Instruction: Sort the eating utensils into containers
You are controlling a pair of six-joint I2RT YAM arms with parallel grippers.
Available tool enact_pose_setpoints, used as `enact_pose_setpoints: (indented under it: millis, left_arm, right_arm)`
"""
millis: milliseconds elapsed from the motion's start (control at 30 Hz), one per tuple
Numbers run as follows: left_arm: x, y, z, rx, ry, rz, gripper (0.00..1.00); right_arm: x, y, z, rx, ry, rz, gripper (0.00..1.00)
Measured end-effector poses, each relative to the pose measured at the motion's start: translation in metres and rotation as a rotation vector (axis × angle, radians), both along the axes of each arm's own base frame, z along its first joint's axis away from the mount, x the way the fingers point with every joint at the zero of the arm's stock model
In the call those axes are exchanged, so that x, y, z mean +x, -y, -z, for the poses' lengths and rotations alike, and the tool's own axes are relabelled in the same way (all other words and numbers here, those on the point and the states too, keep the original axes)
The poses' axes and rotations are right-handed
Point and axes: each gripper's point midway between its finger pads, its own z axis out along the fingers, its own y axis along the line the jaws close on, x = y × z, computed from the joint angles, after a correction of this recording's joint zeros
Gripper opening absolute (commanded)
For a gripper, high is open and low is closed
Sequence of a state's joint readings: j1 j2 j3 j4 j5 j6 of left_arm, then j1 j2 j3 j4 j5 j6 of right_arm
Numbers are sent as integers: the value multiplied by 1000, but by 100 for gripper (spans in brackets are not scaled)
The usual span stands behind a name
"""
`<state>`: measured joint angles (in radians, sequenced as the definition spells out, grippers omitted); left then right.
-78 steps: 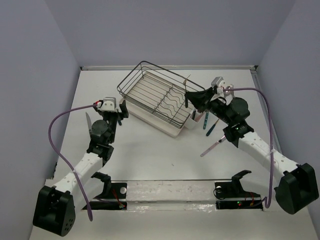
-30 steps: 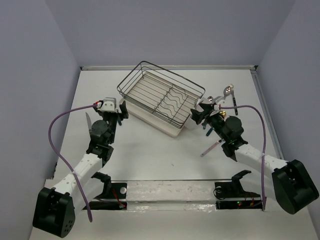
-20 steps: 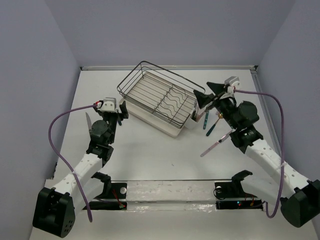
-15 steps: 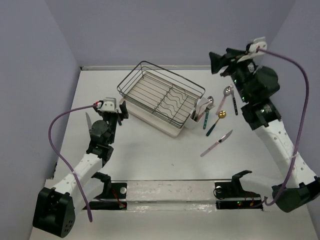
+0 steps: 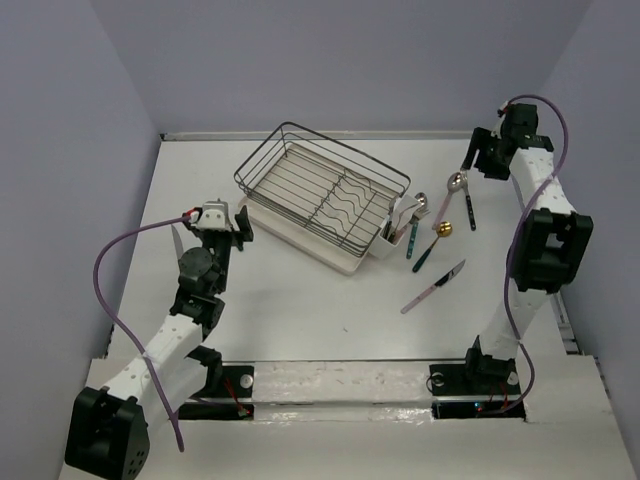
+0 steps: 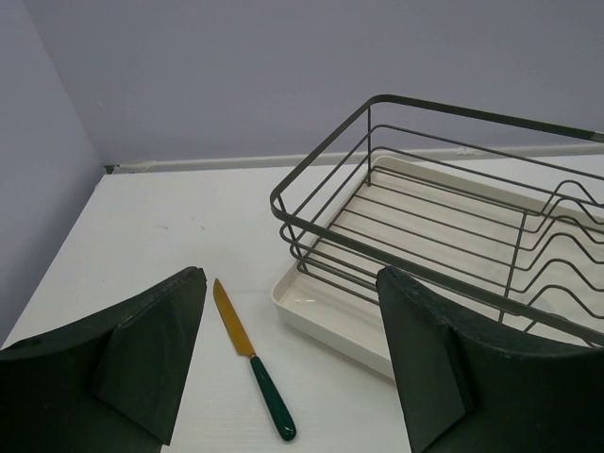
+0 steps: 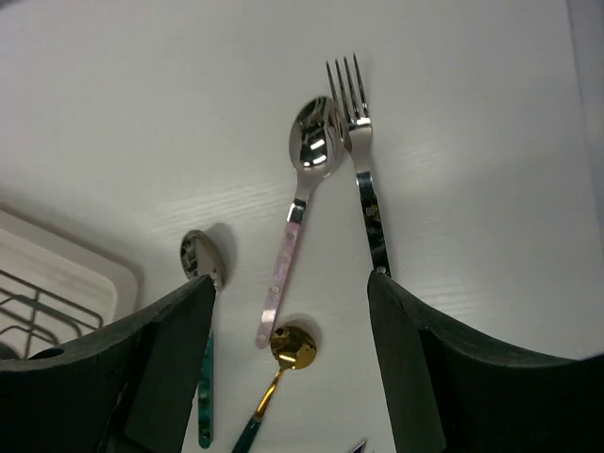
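Top view: left end effector (image 5: 225, 215) jaws apart, beside dish rack (image 5: 320, 190). Right end effector (image 5: 482, 155) at far right of desk (image 5: 300, 290). Pink-handled spoon (image 5: 447, 200) and fork (image 5: 468, 203) lie right of white holder (image 5: 392, 240).

Left wrist: fingers wide apart, empty; gold-bladed knife (image 6: 250, 354) on desk between them.

Right wrist: fingers apart, empty; spoon and fork lie side by side.

Remote view, as I see it: black wire dish rack (image 6: 326, 146) seated in a white drip tray (image 6: 326, 316), set askew on the white table (image 5: 300, 310); lavender walls (image 5: 330, 60) enclose three sides.
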<state>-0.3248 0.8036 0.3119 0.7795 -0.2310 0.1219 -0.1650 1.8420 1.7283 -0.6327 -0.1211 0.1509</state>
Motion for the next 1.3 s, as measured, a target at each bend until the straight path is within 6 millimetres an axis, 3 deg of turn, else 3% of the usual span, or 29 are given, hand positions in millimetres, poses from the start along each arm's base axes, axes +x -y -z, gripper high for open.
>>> enact_pose_setpoints:
  millis: [33, 133, 333, 567, 667, 900, 933, 967, 1000, 1300]
  left_arm:
    - [0, -1, 0, 0, -1, -3, 85]
    - [0, -3, 2, 2, -7, -11, 85]
    - [1, -7, 6, 6, -19, -24, 85]
    - [4, -16, 13, 14, -44, -53, 85]
    - [6, -17, 16, 17, -52, -59, 85]
    - [7, -18, 21, 21, -67, -60, 85]
    - [7, -18, 21, 22, -68, -62, 85]
    - [7, -19, 21, 22, -68, -63, 85]
    - [7, -19, 21, 23, -67, -65, 85]
    - [7, -19, 21, 25, -67, -64, 85]
  right_arm:
    - [3, 1, 24, 8, -70, -4, 74]
    - [11, 7, 66, -2, -196, -9, 78]
    - [31, 23, 109, -45, -294, -9, 71]
    - [14, 35, 165, -90, -450, -17, 55]
    - [12, 35, 168, -98, -460, -26, 55]
    - [8, 45, 174, -156, -481, -26, 35]
    - [8, 46, 174, -163, -482, -22, 28]
    - [8, 47, 175, -167, -482, -19, 10]
    - [8, 48, 176, -173, -481, -18, 0]
    - [3, 57, 170, -204, -448, 25, 0]
